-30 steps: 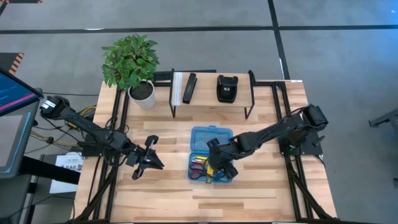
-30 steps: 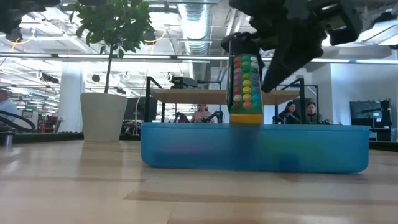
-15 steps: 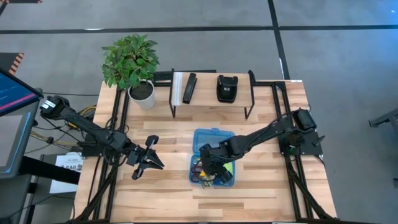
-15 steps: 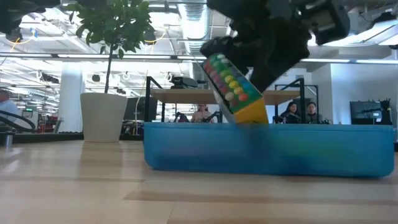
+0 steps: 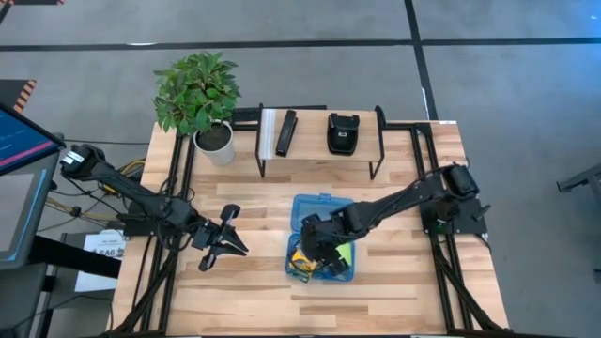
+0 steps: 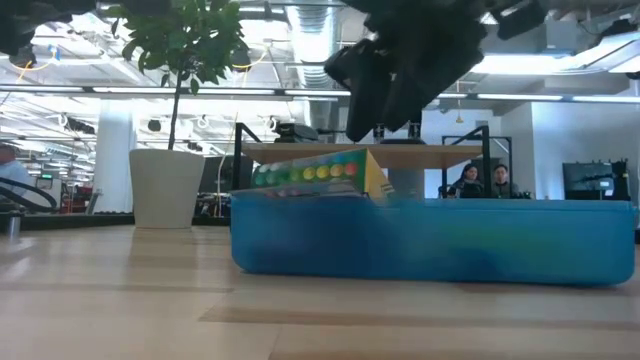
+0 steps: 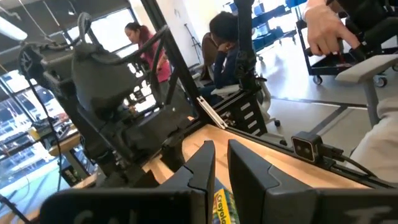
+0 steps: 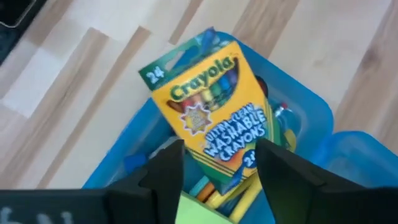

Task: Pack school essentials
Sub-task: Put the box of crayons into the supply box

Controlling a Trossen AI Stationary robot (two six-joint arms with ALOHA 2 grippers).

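**Crayons Down in the Blue Box**

Nearest me, one blue box (image 6: 420,238) sits mid-table with one crayon box (image 8: 211,99) lying flat on top of its contents, long axis roughly front to back. Right gripper (image 8: 217,165) hovers just above, fingers apart, gripping nothing. Left gripper (image 5: 223,242) waits beside, pinched narrow. Farther back: one potted plant (image 5: 199,94), one shelf (image 5: 319,141).

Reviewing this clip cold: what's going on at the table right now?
The right gripper hangs open just above the blue box. The crayon box lies flat on top of the pencils and other supplies inside, not gripped. The left gripper waits, shut, over bare table to the box's left. The stapler sits on the back shelf.
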